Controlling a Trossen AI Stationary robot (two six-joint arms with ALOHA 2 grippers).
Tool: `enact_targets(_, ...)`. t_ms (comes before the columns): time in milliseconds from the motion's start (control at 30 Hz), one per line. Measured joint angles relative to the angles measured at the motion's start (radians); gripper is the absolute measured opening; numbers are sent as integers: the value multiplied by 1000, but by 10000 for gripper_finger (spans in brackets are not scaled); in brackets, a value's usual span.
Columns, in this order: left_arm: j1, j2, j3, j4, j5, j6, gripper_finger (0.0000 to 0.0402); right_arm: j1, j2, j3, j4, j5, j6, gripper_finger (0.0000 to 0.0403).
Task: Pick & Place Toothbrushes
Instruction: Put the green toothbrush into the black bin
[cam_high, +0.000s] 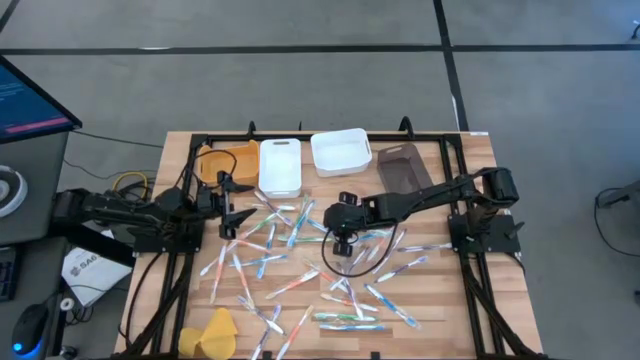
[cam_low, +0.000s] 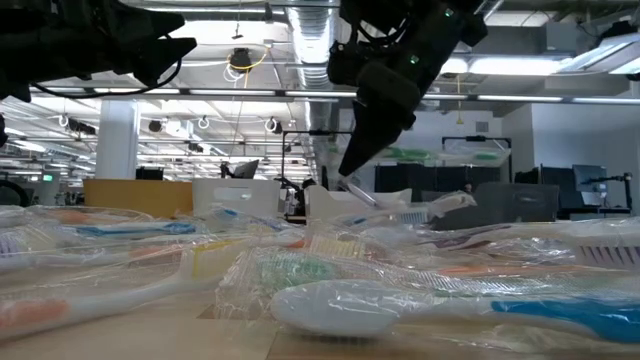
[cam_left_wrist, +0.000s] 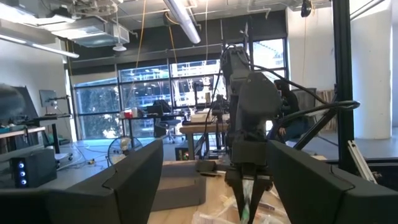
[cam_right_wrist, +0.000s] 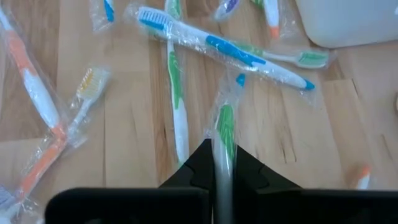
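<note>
Right gripper (cam_right_wrist: 221, 163) fingers pinch a wrapped toothbrush (cam_right_wrist: 224, 127), its handle end hidden.

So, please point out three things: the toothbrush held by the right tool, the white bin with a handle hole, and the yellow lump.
green toothbrush (cam_right_wrist: 225, 134), right wrist view, on its green handle inside the clear wrapper.
white bin (cam_high: 280, 172), high view, on its floor.
yellow lump (cam_high: 214, 334), high view, on its middle.

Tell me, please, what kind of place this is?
Probably a robotics lab in an open-plan office: a wooden table with sorting bins stands on grey floor, exposed ceiling ducts run overhead, and desks with monitors fill the room behind.
</note>
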Motion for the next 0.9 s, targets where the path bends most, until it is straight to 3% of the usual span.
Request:
enact_targets(567,0,0,0,0,0,0,281,0,0,0,-27,4,2,12)
enact_targets(767,0,0,0,0,0,0,281,0,0,0,-27,4,2,42)
enact_targets(900,0,0,0,0,0,0,281,0,0,0,-30,3,1,24)
